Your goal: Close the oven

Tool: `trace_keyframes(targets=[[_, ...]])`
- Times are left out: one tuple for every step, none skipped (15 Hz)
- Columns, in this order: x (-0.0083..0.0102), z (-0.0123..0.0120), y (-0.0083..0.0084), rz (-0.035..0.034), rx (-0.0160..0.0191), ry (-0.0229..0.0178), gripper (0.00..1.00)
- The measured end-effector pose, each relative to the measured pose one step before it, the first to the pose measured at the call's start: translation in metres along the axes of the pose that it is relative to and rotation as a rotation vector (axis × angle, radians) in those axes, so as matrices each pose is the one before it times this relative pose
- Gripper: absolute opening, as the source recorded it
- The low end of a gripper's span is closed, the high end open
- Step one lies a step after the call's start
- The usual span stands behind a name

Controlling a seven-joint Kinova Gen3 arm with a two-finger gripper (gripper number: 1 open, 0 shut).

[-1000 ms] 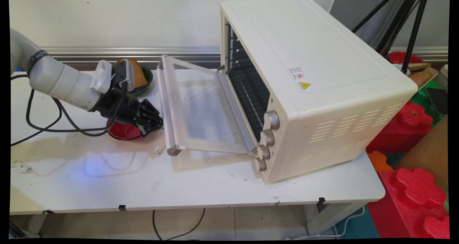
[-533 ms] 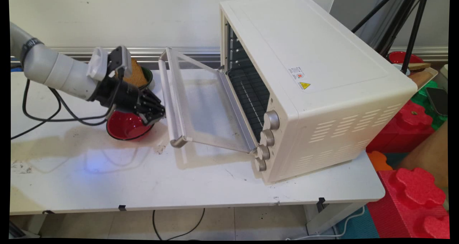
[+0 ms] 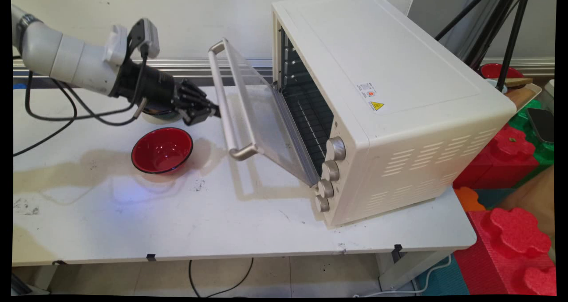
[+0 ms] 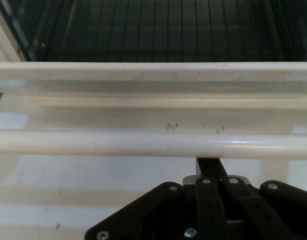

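In the main view the oven door stands half raised because the closed end effector props its handle from below, arm reaching level from the left above the red bowl on the surface; in the hand view the handle crosses just above the closed fingers.

Oven: on table, right.
Door: half-raised, left of oven.
Gripper: against door handle.
Bowl: before gripper.
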Motion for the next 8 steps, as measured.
trace_keyframes(targets=[[0.00300,-0.00091,-0.00134,-0.00159,0.00129,0.00939,0.00],[0.00500,-0.00145,-0.00224,-0.00280,0.00251,0.01574,0.00],[0.00448,-0.00092,-0.00205,-0.00206,0.00191,0.01360,0.00],[0.00553,-0.00134,-0.00253,-0.00313,0.00268,0.01756,0.00],[0.00343,-0.00063,-0.00156,-0.00149,0.00187,0.01067,0.00],[0.00267,-0.00041,-0.00129,-0.00151,0.00112,0.00833,0.00],[0.00375,-0.00064,-0.00179,-0.00235,0.00148,0.01213,0.00],[0.00256,-0.00043,-0.00124,-0.00129,0.00095,0.00839,0.00]])
